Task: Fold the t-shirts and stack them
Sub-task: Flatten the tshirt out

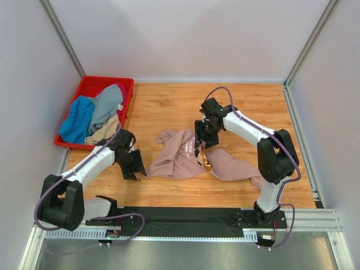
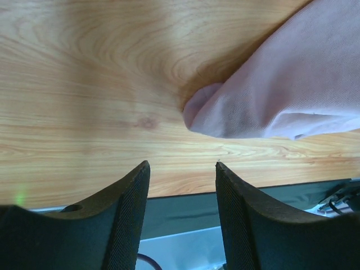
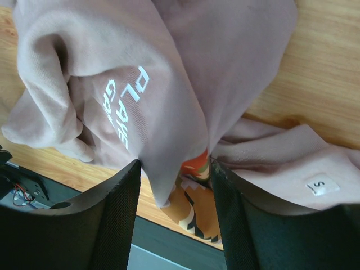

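Observation:
A dusty-pink t-shirt (image 1: pixel 180 154) lies crumpled across the middle of the wooden table, with an orange print (image 3: pixel 194 197) and white lettering (image 3: pixel 126 104) showing. My right gripper (image 1: pixel 201 145) hovers over its middle, jaws apart. A loose fold of the pink cloth (image 3: pixel 169 67) hangs between the fingers (image 3: pixel 175 163) without being pinched. Just left of the shirt's left edge (image 2: pixel 292 84), my left gripper (image 1: pixel 134 169) is low over bare wood and open, with nothing between its fingers (image 2: pixel 183 164). More t-shirts lie in the crate: a blue one (image 1: pixel 79 121) and a grey one (image 1: pixel 107 107).
The red plastic crate (image 1: pixel 84 87) stands at the back left corner, with a beige cloth (image 1: pixel 104 134) at its front. A black strip (image 1: pixel 185 216) and a metal rail run along the near table edge. White walls enclose the table on three sides.

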You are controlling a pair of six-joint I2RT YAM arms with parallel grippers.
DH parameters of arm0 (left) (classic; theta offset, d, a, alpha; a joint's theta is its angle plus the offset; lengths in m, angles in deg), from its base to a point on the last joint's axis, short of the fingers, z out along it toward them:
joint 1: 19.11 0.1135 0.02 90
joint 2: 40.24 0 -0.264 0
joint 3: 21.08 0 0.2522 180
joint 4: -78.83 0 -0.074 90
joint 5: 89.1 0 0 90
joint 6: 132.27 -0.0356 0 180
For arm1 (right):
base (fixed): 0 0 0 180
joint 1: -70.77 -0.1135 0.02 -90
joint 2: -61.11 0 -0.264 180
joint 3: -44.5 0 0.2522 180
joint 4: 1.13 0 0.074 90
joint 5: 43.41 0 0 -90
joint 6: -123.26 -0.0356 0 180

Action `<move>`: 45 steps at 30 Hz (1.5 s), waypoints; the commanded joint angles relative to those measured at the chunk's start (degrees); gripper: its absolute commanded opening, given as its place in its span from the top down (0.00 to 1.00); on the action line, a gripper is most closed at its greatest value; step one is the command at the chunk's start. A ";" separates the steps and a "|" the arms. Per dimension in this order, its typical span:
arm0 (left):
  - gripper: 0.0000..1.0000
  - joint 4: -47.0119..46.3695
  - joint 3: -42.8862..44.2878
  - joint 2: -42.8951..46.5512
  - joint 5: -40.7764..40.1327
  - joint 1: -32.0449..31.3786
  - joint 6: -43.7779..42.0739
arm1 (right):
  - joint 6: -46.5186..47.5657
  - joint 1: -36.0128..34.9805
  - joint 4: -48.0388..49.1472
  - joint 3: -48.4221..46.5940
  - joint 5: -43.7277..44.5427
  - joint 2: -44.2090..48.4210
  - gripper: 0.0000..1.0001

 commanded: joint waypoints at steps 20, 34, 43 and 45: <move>1.00 5.91 32.29 -13.62 -0.31 -0.16 -1.05 | 8.24 9.74 -11.60 -26.20 11.30 -0.96 1.00; 1.00 17.06 14.15 -3.33 -2.77 -0.87 -3.86 | -10.17 -6.76 -19.22 8.11 10.62 23.29 0.99; 1.00 14.24 11.33 -9.66 -6.64 -0.78 -7.29 | -13.90 -5.91 -22.20 4.20 19.04 19.53 0.53; 1.00 13.63 10.10 -9.66 -5.94 -0.78 -7.29 | -13.81 -3.36 -20.89 0.94 21.50 15.31 0.51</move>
